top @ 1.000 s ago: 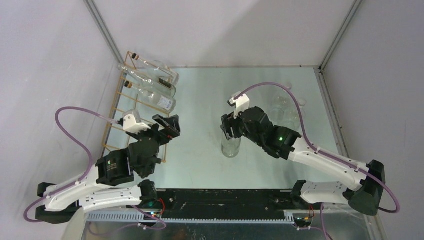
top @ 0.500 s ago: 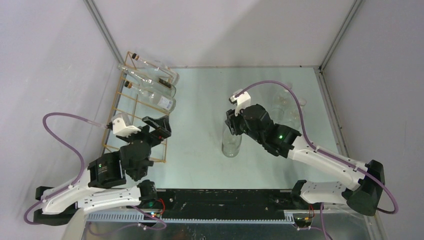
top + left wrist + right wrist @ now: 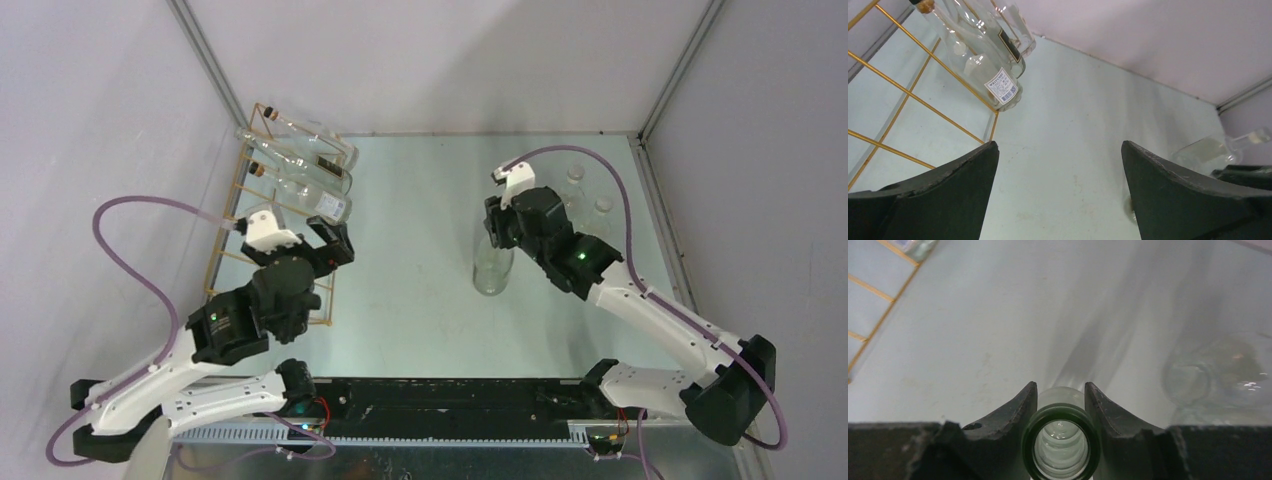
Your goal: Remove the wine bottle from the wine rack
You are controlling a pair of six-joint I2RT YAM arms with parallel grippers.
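Your right gripper (image 3: 1060,390) clamps the upright wine bottle (image 3: 492,268) at its neck, well right of the wine rack (image 3: 913,95); left gripper (image 3: 1059,146) gapes.

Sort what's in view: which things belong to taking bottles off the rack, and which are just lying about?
Job: wine rack, three bottles lying on it, upright bottle gripped at its neck by right gripper, open left gripper.
Lying about: two clear bottles standing far right.

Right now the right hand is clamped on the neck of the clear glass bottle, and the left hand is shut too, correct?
No: the left hand is wide open, per the left wrist view. The right hand does clamp the clear glass bottle.
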